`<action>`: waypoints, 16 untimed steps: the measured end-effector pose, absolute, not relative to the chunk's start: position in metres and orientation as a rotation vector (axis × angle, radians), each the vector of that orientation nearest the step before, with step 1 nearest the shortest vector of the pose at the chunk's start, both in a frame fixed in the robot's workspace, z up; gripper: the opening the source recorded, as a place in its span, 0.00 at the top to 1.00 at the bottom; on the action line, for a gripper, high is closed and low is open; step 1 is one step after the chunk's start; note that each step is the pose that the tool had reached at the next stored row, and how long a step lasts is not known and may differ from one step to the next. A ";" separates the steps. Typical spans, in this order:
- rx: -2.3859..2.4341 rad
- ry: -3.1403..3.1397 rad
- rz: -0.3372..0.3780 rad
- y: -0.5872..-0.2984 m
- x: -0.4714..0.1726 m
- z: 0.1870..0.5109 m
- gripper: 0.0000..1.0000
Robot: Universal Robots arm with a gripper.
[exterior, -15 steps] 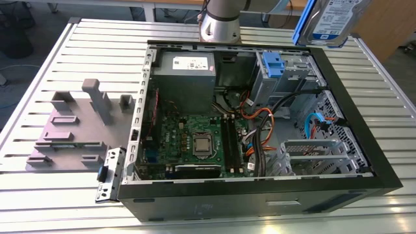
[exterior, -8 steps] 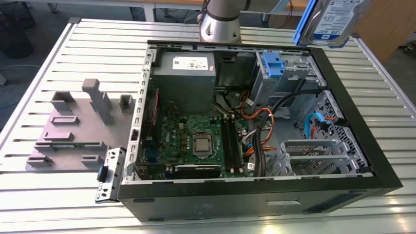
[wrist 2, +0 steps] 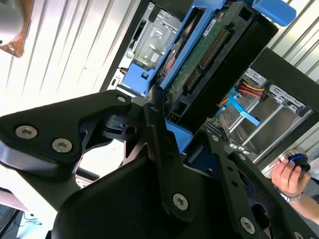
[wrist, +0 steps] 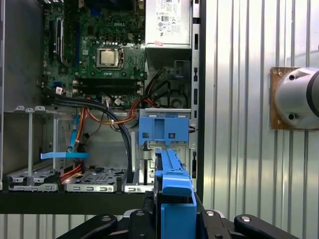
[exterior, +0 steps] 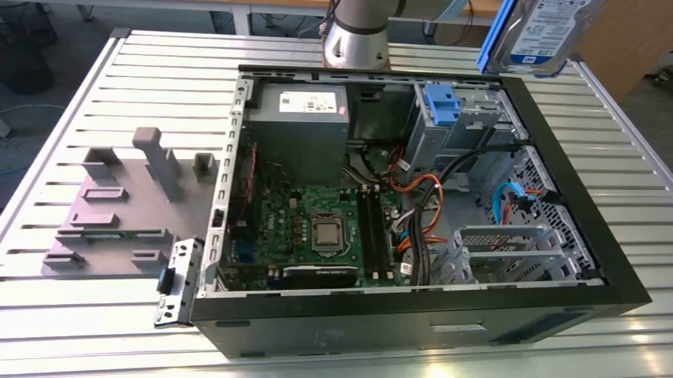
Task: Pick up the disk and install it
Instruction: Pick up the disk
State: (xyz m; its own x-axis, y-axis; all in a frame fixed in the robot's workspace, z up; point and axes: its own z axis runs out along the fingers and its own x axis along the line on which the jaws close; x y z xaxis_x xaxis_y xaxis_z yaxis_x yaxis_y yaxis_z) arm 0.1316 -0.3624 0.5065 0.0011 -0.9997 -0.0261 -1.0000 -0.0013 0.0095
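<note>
Aloft, one disk (exterior: 547, 31) clamped by one tool (wrist: 174, 215).

The disk (exterior: 547, 31), silver with a white-and-blue label and blue carrier bracket, hangs upright above the open computer case (exterior: 368, 319).

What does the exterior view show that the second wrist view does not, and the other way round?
Exterior view: the labelled face of the disk, the motherboard, the power supply and a grey fixture on the table. Second wrist view: the circuit-board underside of the disk, the gripper closed on it, and a person's hand. Both: the disk held above the open computer case.
</note>
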 end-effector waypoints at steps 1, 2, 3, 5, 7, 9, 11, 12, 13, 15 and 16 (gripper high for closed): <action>-2.214 2.212 0.039 -0.362 0.132 0.506 0.63; -2.214 2.212 0.039 -0.362 0.132 0.506 0.63; -2.214 2.211 0.039 -0.362 0.133 0.506 0.63; -2.214 2.212 0.039 -0.362 0.134 0.506 0.63; -2.214 2.212 0.039 -0.362 0.134 0.506 0.63; -2.214 2.212 0.039 -0.362 0.135 0.506 0.63; -2.214 2.212 0.039 -0.362 0.136 0.506 0.63; -2.214 2.212 0.039 -0.362 0.137 0.506 0.63; -2.214 2.212 0.039 -0.362 0.137 0.506 0.63; -2.214 2.212 0.039 -0.362 0.138 0.506 0.63; -2.214 2.212 0.039 -0.362 0.139 0.506 0.63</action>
State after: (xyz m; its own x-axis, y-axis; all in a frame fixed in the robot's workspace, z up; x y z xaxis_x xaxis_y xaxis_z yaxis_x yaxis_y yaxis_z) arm 0.1385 -0.3624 0.5064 0.0011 -0.9997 -0.0262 -1.0000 -0.0014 0.0095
